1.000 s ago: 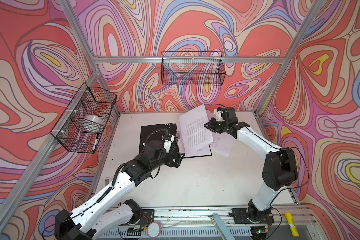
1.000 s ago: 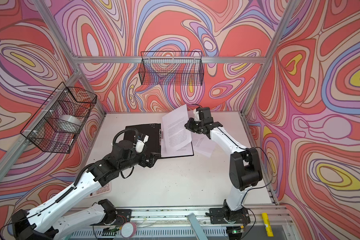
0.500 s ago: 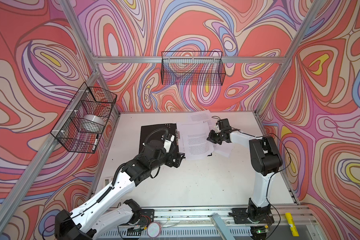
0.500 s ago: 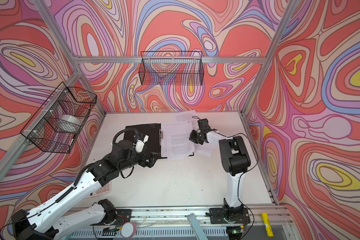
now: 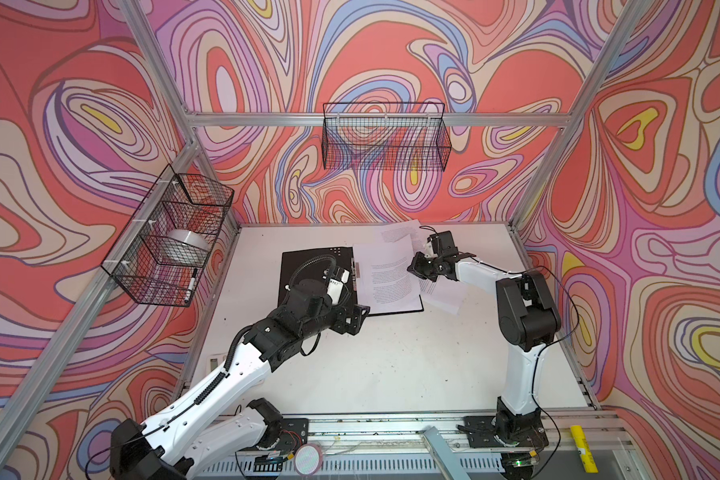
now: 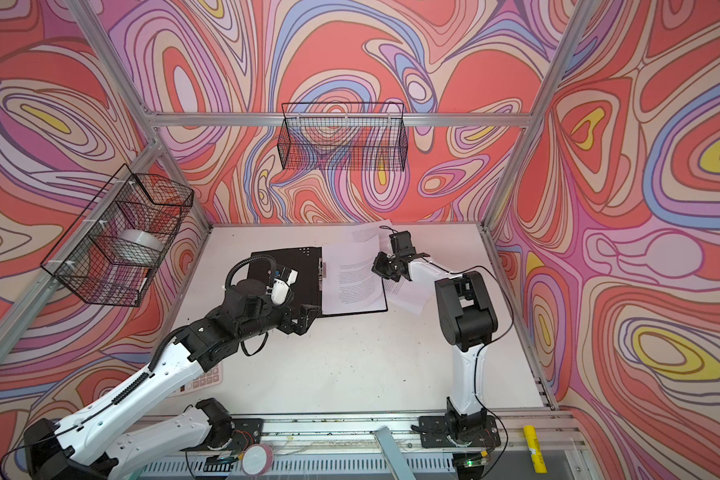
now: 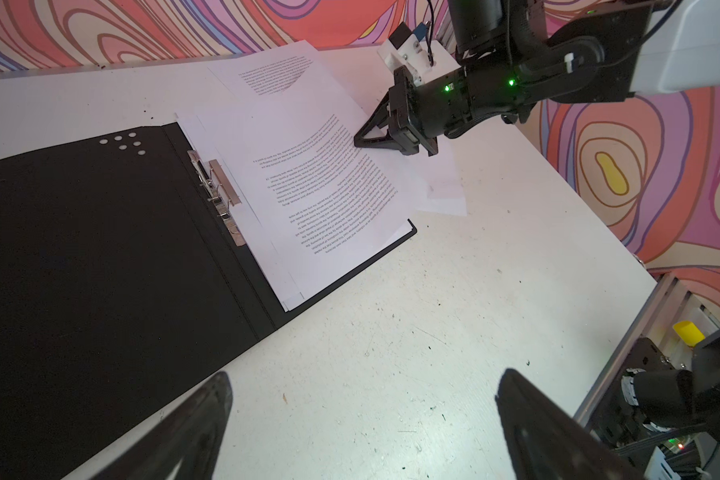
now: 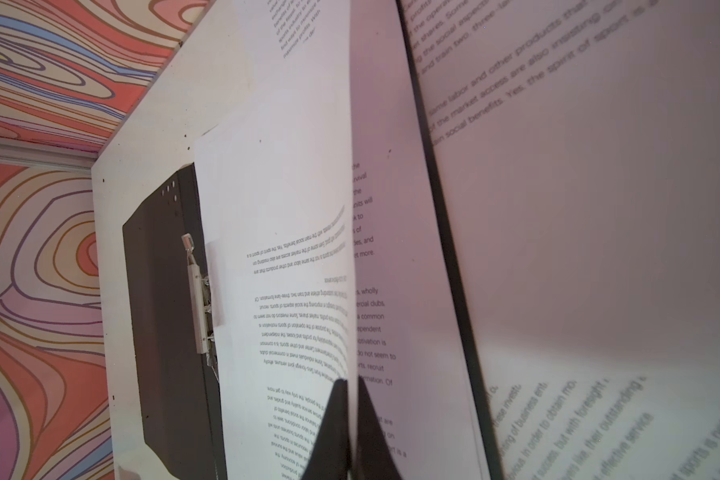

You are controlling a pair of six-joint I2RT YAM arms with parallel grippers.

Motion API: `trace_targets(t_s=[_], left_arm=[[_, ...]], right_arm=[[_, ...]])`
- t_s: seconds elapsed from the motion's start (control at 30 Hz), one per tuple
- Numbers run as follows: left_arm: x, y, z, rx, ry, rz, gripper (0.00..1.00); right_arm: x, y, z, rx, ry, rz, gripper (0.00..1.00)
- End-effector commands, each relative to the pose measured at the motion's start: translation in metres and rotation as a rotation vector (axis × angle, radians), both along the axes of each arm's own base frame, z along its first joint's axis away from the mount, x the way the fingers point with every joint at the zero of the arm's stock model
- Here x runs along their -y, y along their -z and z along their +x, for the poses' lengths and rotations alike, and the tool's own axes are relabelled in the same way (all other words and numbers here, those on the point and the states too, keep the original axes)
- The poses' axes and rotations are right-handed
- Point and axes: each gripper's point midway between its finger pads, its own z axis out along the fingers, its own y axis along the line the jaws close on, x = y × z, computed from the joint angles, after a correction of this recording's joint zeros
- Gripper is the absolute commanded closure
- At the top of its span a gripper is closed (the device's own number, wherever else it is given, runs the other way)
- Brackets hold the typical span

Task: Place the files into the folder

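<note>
From my station I see the folder lying open and flat on the surface, black inside facing up, towards the back of the workspace. The files are stacked on its right half, just beside the metal clip at the spine, and they stick out past the folder's far edge. The right gripper is pressed together on the outer edge of the top sheet; in its wrist view that edge runs up between the two fingers and is lifted off the sheet beneath. Two more printed sheets lie off the folder: one at the back, another partly under the right arm. The left gripper is spread wide and holds nothing, hovering by the folder's near edge, over bare surface.
</note>
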Motion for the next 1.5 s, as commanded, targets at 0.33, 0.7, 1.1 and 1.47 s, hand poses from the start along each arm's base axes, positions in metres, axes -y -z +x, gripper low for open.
trace_targets(t_s=[0.33,0.7,1.1,1.47], left_arm=[[0.002,-0.001,0.003,-0.008,0.005,-0.025,0.01],[0.002,0.0,0.004,-0.017,0.004,-0.034,0.01],[0.003,0.001,0.005,-0.027,0.006,-0.044,0.01],[0.003,0.002,0.006,-0.037,0.004,-0.05,0.01]], right_arm=[[-0.012,0.009,0.008,-0.012,-0.01,-0.002,1.0],[-0.018,0.014,0.008,-0.018,-0.02,0.009,1.0],[-0.021,0.019,0.008,-0.027,-0.036,0.004,1.0],[-0.023,0.021,0.007,-0.031,-0.041,0.01,1.0]])
